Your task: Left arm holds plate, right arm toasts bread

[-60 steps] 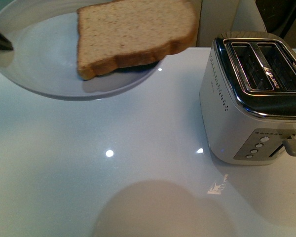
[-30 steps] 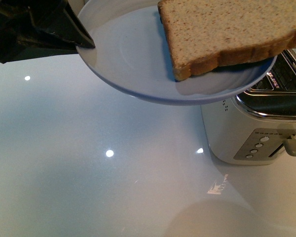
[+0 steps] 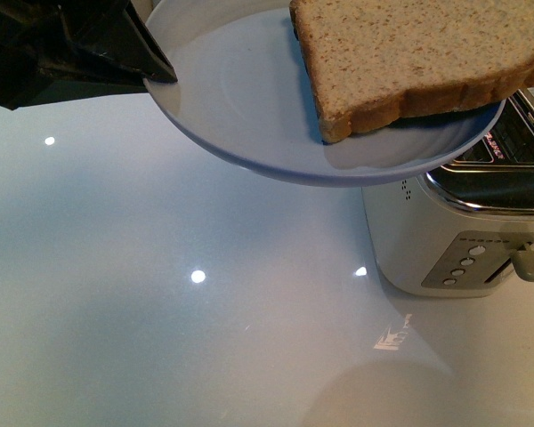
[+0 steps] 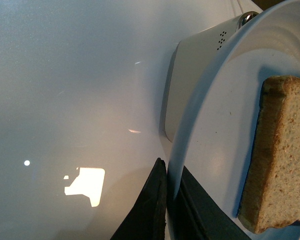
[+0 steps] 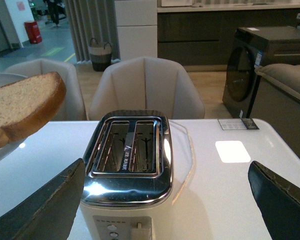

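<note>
Barely nudged right since 0.5 s back, plate (image 3: 249,116) w/ bread (image 3: 409,53) sits upper-right of front frame above toaster (image 3: 463,231); left gripper (image 4: 172,200) pinches its rim, right gripper (image 5: 166,165) gapes empty, so tilt more & you'll slide the overhanging slice off.

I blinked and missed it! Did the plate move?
Yes. The plate went right: it was left of the toaster, now it hides part of its top.

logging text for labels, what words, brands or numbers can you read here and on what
Nothing is clear enough to quote.
Toaster, strip between the slots: pale brand mark, too blurred to read.
Toaster front, above the buttons: tiny print line, too small to read.
Card on the table: dark print, too small to read.
</note>
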